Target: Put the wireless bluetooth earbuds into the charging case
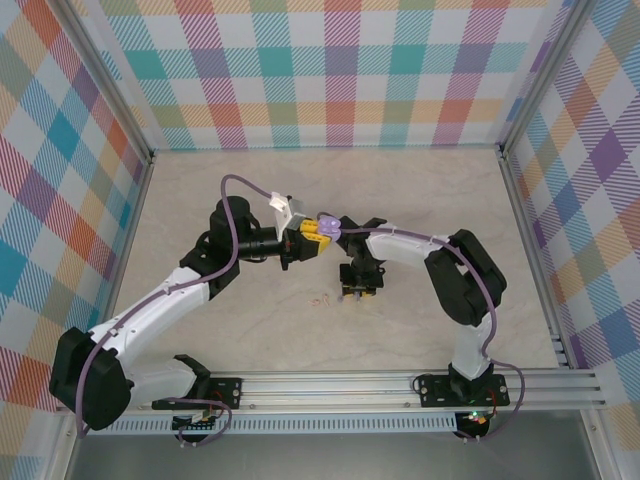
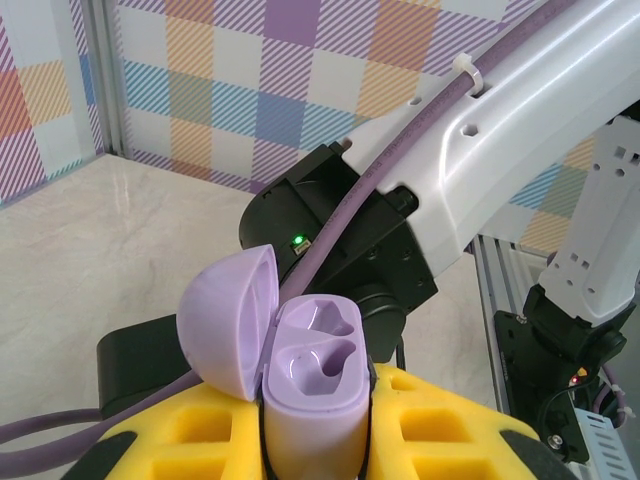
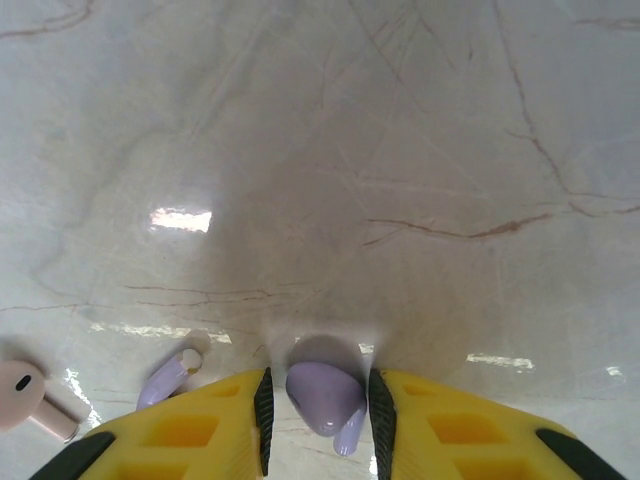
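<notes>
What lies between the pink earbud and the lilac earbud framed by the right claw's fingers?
A second lilac earbud, lying on the table; the right wrist view shows it.

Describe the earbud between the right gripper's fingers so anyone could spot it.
On the pale marbled table, look at the right gripper and its yellow fingers. A lilac earbud sits between them. The other lilac earbud and a pink earbud lie outside the fingers.

The top camera looks down from above and behind the robot over the whole bench (image 1: 200, 210). The left wrist camera faces sideways, close on the charging case (image 2: 315, 385), and shares the right arm (image 2: 520, 130) with the top view. The right wrist camera stares straight down, near the bench.
</notes>
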